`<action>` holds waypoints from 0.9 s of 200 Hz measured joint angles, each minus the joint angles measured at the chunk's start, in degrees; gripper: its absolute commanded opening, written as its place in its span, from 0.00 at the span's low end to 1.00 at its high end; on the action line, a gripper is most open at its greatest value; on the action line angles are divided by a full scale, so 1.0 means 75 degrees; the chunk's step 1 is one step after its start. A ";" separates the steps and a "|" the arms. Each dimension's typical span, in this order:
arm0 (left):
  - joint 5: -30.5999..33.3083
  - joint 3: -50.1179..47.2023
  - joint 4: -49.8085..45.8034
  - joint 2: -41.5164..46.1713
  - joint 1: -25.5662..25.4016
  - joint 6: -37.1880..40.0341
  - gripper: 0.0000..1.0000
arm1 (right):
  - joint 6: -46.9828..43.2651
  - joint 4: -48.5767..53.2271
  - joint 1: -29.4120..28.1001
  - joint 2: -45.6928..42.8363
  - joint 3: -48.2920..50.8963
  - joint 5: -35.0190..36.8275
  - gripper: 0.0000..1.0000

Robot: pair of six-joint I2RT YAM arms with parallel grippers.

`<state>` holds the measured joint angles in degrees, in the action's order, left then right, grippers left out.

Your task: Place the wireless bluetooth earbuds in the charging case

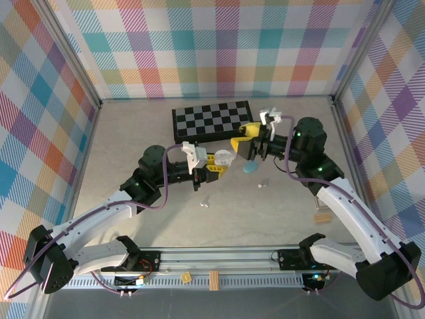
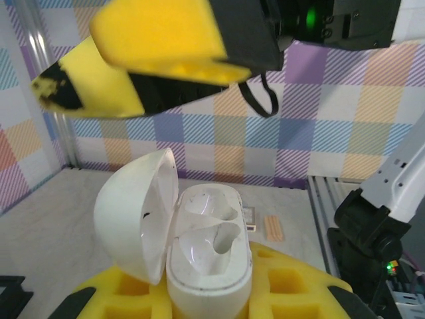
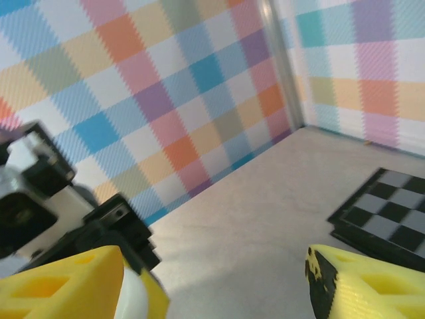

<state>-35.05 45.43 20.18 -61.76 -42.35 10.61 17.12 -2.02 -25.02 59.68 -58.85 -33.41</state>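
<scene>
Left tool [image 1: 219, 161] clamped tight; right tool [image 1: 244, 137] close beside it, tip to tip, jaws wide apart.

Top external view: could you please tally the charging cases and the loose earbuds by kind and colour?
white charging case: 1
loose white earbuds on the table: 2
Total: 3

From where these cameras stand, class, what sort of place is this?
Probably a robotics lab test cell: a tabletop boxed in by plaid-patterned walls, a left arm and right arm bolted to a metal rail, and a checkerboard.
</scene>
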 measured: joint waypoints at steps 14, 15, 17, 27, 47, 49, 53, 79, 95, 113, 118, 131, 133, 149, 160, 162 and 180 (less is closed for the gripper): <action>0.0172 -0.0003 -0.0073 0.0003 0.0000 0.0058 0.03 | 0.0271 0.0172 0.0393 -0.0076 0.0020 0.0326 0.72; 0.0181 -0.0003 -0.0076 0.0003 0.0000 0.0058 0.03 | 0.0294 0.0201 0.0434 -0.0079 0.0020 0.0364 0.72; 0.0216 -0.0003 -0.0082 0.0003 0.0000 0.0064 0.03 | 0.0309 0.0230 0.0472 -0.0082 0.0020 0.0399 0.72; 0.0326 -0.0012 -0.0085 0.0006 0.0000 0.0108 0.02 | 0.0411 0.0562 0.0697 -0.0070 0.0020 0.0702 0.72; 0.0495 -0.0090 -0.0073 0.0090 0.0000 0.0114 0.00 | 0.0452 0.1521 0.0982 0.0187 -0.0015 0.1408 0.73; 0.0495 -0.0102 -0.0076 0.0105 0.0000 0.0114 0.00 | 0.0452 0.1632 0.0997 0.0248 -0.0023 0.1472 0.73; 0.0507 -0.0128 -0.0073 0.0125 0.0000 0.0114 0.00 | 0.0443 0.1871 0.1017 0.0358 -0.0050 0.1600 0.73; 0.0519 -0.0230 -0.0047 0.0216 0.0000 0.0111 0.00 | 0.0184 0.3284 0.1102 0.1431 -0.0187 0.2259 0.72; 0.0519 -0.0312 -0.0009 0.0219 0.0000 0.0108 0.00 | -0.0023 0.3993 0.1113 0.2212 -0.0213 0.2492 0.72; 0.0522 -0.0443 0.0076 0.0219 0.0000 0.0111 0.00 | -0.0274 0.4660 0.1011 0.2929 -0.0221 0.2830 0.72; 0.0519 -0.0484 0.0105 0.0219 0.0000 0.0108 0.00 | -0.0358 0.4826 0.0927 0.3095 -0.0236 0.3013 0.72; 0.0519 -0.0530 0.0122 0.0219 0.0000 0.0108 0.00 | -0.0574 0.5313 0.0595 0.3532 -0.0405 0.3602 0.70; 0.0519 -0.0533 0.0119 0.0219 0.0000 0.0111 0.00 | -0.0586 0.5362 0.0554 0.3579 -0.0437 0.3663 0.69; 0.0513 -0.0539 0.0125 0.0219 0.0000 0.0111 0.01 | -0.0860 0.5846 0.0032 0.4147 -0.0836 0.4468 0.67; 0.0507 -0.0539 0.0122 0.0227 0.0000 0.0114 0.01 | -0.1035 0.6140 -0.0297 0.4503 -0.1131 0.4980 0.65; 0.0501 -0.0539 0.0119 0.0230 0.0000 0.0114 0.00 | -0.1075 0.6178 -0.0338 0.4552 -0.1166 0.5045 0.65; 0.0478 -0.0539 0.0117 0.0262 0.0000 0.0137 0.00 | -0.1393 0.6703 -0.0804 0.5056 -0.1568 0.5715 0.62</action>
<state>-31.46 41.39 21.06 -59.79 -42.35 11.64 6.68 48.25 -31.05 97.60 -70.61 9.45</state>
